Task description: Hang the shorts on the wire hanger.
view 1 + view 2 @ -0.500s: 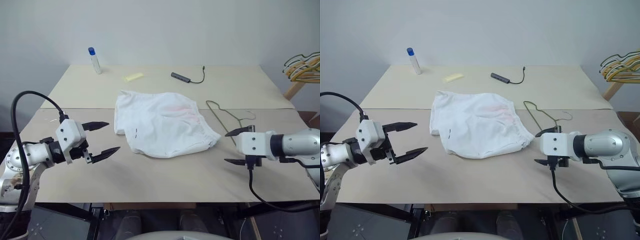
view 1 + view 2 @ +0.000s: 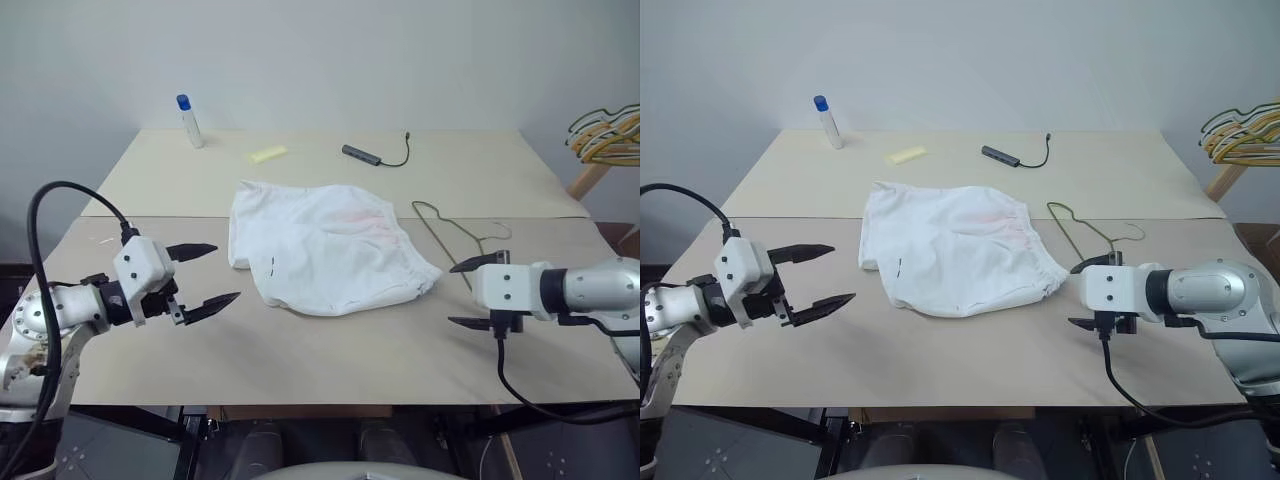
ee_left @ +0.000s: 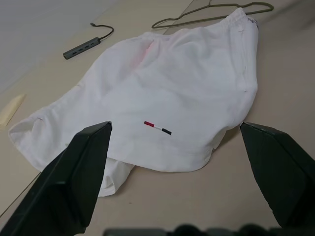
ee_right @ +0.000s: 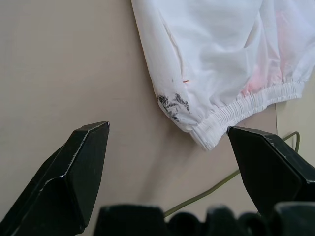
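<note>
The white shorts (image 2: 325,255) lie flat in the middle of the beige table, waistband toward the right, a faint pink tint near it. The thin wire hanger (image 2: 452,232) lies on the table just right of the waistband, just clear of the cloth edge. My left gripper (image 2: 205,275) hovers open to the left of the shorts, nothing between its fingers. My right gripper (image 2: 462,293) hovers open to the right of the waistband corner, near the hanger, also empty. The left wrist view shows the shorts (image 3: 172,98) with a small red and dark mark; the right wrist view shows the waistband corner (image 4: 236,108).
At the back of the table stand a white bottle with a blue cap (image 2: 189,121), a yellow strip (image 2: 267,154) and a grey USB hub with a cable (image 2: 365,155). A bunch of yellow and dark hangers (image 2: 608,135) hangs off a stand at the far right.
</note>
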`<move>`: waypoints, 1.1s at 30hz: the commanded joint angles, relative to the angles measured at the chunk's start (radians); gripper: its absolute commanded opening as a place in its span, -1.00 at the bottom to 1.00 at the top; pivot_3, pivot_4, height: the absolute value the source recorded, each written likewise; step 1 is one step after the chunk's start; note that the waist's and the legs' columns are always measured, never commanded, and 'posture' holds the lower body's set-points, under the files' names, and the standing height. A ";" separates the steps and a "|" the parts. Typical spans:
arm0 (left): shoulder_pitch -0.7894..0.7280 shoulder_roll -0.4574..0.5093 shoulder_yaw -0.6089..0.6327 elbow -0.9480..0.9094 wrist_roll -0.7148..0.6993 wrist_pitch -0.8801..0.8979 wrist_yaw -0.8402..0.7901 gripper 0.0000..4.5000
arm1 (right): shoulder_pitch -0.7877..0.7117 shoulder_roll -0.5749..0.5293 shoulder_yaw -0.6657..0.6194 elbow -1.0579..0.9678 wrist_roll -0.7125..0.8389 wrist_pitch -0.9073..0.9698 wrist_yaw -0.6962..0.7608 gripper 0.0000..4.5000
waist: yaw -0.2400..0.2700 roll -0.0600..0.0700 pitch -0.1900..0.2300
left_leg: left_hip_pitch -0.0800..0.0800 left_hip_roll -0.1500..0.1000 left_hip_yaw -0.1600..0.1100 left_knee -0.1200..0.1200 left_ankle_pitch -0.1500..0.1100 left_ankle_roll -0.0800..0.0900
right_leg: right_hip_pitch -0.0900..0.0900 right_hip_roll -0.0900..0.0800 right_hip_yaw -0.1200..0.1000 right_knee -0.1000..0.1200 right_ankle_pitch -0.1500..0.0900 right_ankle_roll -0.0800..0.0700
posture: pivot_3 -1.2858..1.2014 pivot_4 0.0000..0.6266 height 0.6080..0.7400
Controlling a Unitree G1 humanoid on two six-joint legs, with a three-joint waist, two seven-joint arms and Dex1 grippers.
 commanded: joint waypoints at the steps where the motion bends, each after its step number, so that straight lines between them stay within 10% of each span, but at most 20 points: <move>1: -0.029 0.013 -0.005 -0.002 0.013 -0.018 0.004 1.00 | -0.014 0.008 -0.005 0.002 -0.002 -0.014 -0.010 0.98 | -0.001 0.000 0.000 | 0.000 0.000 0.000 0.000 0.000 0.000 | 0.000 0.000 0.000 0.000 0.000 0.000 | 0.02 -1.00 1.00; 25: 0.011 0.151 -0.092 0.079 0.115 -0.018 -0.106 1.00 | -0.430 0.200 0.347 0.608 -0.508 -0.563 -0.302 0.98 | -0.046 0.001 0.000 | -0.001 0.000 0.000 0.000 0.000 0.000 | -0.003 0.000 0.001 0.001 0.000 -0.001 | 0.00 -1.00 1.00; 33: 0.058 0.146 -0.064 0.053 0.115 -0.010 -0.080 1.00 | -0.494 0.223 0.398 0.740 -0.549 -0.691 -0.317 -0.03 | -0.047 0.001 0.000 | -0.001 0.000 -0.001 0.000 0.000 0.000 | -0.002 -0.001 0.000 0.001 0.000 -0.001 | 0.02 -1.00 1.00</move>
